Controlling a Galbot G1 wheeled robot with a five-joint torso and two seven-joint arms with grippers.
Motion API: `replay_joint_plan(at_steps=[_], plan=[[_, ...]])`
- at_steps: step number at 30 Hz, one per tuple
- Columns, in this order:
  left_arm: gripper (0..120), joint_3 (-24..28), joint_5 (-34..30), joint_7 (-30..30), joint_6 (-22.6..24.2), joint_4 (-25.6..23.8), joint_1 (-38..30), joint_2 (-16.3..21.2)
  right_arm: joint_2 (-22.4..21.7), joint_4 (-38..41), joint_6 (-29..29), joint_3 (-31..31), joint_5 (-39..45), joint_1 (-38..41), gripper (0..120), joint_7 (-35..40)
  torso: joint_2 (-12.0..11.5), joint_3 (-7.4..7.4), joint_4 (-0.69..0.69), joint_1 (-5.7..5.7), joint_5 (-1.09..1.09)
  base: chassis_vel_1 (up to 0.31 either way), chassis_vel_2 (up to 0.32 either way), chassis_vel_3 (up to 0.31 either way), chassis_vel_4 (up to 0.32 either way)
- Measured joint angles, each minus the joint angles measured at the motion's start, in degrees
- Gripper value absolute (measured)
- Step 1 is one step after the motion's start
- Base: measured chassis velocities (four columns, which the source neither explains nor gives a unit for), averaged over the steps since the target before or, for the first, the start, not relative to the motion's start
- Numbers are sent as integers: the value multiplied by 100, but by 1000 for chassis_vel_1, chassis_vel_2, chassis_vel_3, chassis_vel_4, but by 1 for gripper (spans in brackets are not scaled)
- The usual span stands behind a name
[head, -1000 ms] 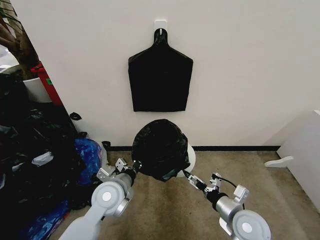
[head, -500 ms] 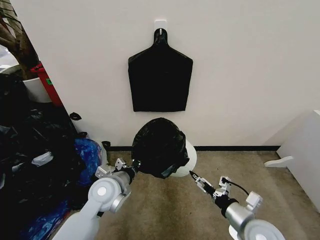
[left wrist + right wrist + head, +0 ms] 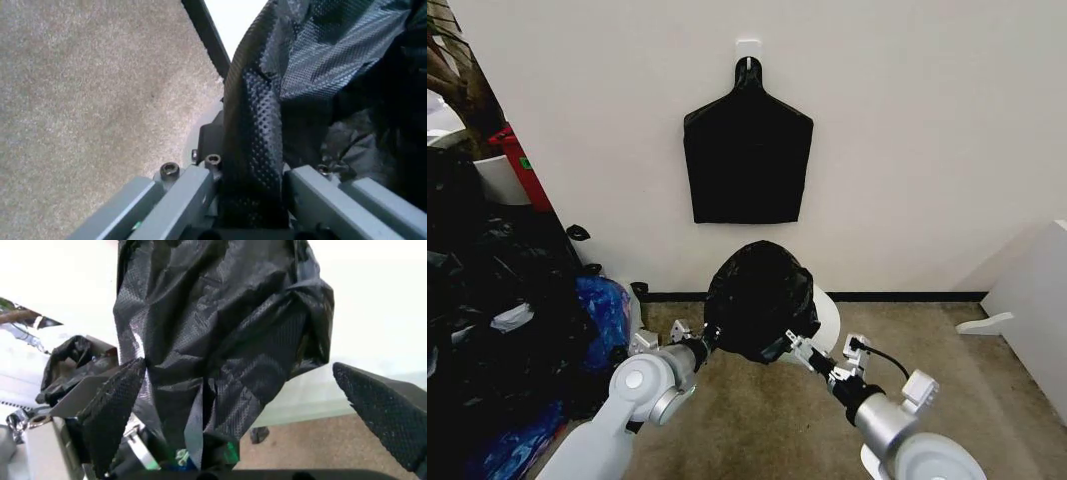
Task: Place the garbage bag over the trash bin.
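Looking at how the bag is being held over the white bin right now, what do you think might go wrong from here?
1. The left tool pinches just one fold of the garbage bag, so the thin film might slip out or tear.
2. The right tool is open with bag hanging between its pads; closing may bunch the plastic.
3. The trash bin looks tilted under the bag and might tip.

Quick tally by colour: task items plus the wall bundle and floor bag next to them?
Black: 2, the garbage bag and the flat bundle on the wall
White: 1, the trash bin
Blue: 1, the plastic bag on the floor
Total: 4
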Motion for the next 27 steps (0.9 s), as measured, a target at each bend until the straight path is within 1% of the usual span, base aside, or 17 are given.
replay_joint_plan(at_steps=[16, 27], plan=[[1, 14, 31, 25, -3, 16, -55, 2, 8, -26, -16, 301, 115, -310, 100, -156, 0, -1, -1, 0, 0, 0, 0, 0, 0], [1, 16, 48, 50, 0, -28, -27, 6, 72, -175, -14, 156, 144, -106, 100, 15, 0, 0, -1, 0, 0, 0, 0, 0, 0]])
